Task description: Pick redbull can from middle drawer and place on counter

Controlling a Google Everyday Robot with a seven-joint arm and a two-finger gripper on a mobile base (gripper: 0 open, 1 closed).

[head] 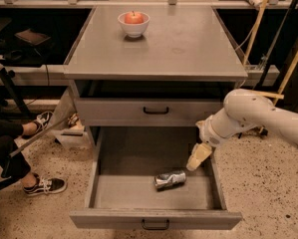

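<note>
The redbull can point(170, 179), silver and crinkled, lies on its side on the floor of the middle drawer point(128, 193), right of centre. The drawer is pulled fully out, with its black handle at the front. My gripper point(197, 157), cream-coloured, hangs inside the drawer near its right wall. It is just above and to the right of the can and does not touch it. The white arm reaches in from the right. The counter point(183, 44) is the grey cabinet top above.
A white bowl point(134, 27) holding a red apple point(134, 17) stands at the counter's back left. The upper drawer front point(153, 111) is closed. A seated person's legs and shoes point(44, 185) are on the floor at left. Wooden poles lean at right.
</note>
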